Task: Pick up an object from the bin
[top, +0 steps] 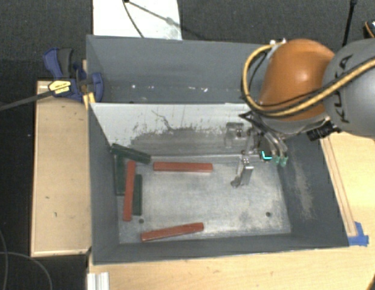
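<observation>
In the camera view the end effector point(242, 177) hangs low over bare floor in the right half of the bin point(308, 222), below the orange cover point(296, 71) on the wrist. Whether it is wide or narrow I cannot tell, and nothing shows in its grip. Judged from that, the pick is not yet made: every thing lies flat on the bin floor, so closing on 1 of them and lifting it out are both left to do. The nearest thing is the mid red bar point(182, 168), a long flat strip lying to the left of the end effector in this view, with its right end near the end effector but apart from it. Its long axis runs left to right across the view, about parallel to the bin's back wall, and the right end points toward the end effector. A front red bar point(172, 232) lies near the front wall, also roughly left to right but tilted a little, well apart from the end effector. By the left wall is a cluster point(129, 186) of 1 red and some dark green bars, most with their long axes running front to back.
</observation>
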